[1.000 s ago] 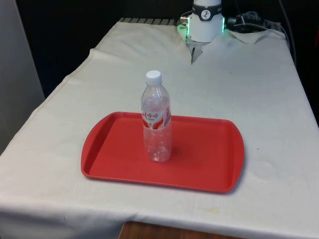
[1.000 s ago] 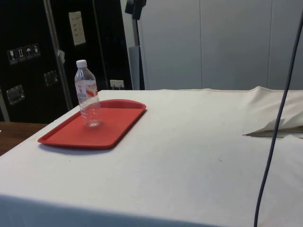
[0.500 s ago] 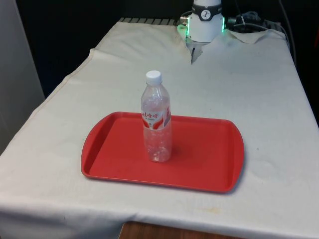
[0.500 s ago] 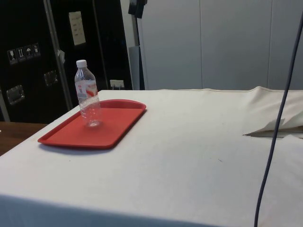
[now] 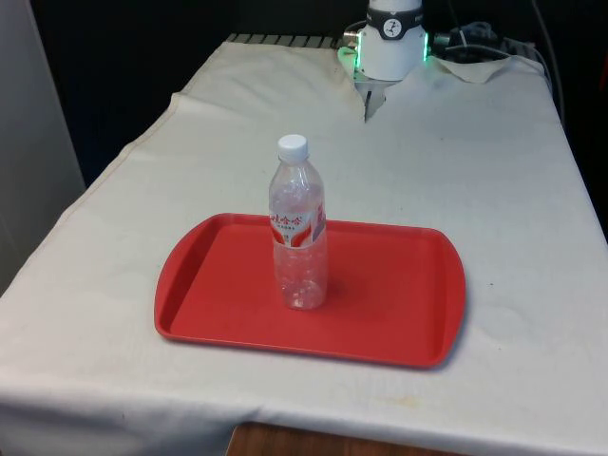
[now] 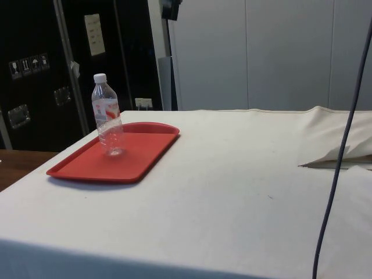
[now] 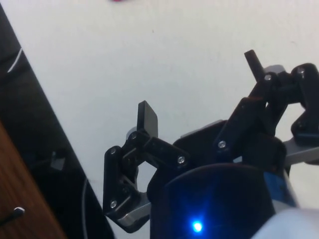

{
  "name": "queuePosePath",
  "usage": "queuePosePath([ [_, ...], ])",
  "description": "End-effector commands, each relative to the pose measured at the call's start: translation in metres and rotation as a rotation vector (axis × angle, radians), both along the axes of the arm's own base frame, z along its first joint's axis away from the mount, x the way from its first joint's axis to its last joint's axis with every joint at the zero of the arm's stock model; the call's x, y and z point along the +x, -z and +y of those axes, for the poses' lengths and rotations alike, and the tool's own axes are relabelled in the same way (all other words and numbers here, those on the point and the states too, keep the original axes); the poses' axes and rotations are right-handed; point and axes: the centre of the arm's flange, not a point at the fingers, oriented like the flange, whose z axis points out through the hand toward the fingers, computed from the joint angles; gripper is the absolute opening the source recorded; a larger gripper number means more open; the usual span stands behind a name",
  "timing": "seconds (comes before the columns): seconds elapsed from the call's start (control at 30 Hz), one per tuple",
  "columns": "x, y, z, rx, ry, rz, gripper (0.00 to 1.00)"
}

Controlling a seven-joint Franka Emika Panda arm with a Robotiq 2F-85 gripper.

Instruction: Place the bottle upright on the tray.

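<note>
The bottle (image 5: 299, 228) stands upright on the red tray (image 5: 399, 323), base flat on the tray floor and white cap at the top, positioned toward the front view's left of the tray's middle and well inside the raised rim. This placement keeps the base on the level part of the tray, clear of the sloped edge, so the bottle has no cause to lean. The side view confirms the vertical posture: the bottle (image 6: 108, 116) rises straight from the tray (image 6: 145, 154) with nothing touching it. The tray lies flat on the cloth-covered worktop (image 5: 456, 161), near the edge nearest the front camera. The gripper (image 7: 199, 82) is seen in the wrist view above bare cloth, with the jaws set wide apart and nothing between them. One finger (image 7: 148, 119) shows its pad fully exposed. Judged against the task sentence, the placement appears complete: the bottle is free-standing and released. The bottle looks nearly empty, so it is likely light and easily toppled by any contact.
</note>
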Motion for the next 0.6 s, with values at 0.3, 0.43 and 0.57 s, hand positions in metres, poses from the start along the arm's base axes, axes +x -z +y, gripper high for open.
queuePosePath([
  [0.3,-0.0003,0.0002,-0.0011,-0.045,-0.010,0.008,1.00],
  [0.43,-0.0019,0.0002,-0.0013,-0.081,-0.010,0.019,1.00],
  [0.57,-0.0006,0.0008,-0.0015,-0.085,-0.018,0.017,1.00],
])
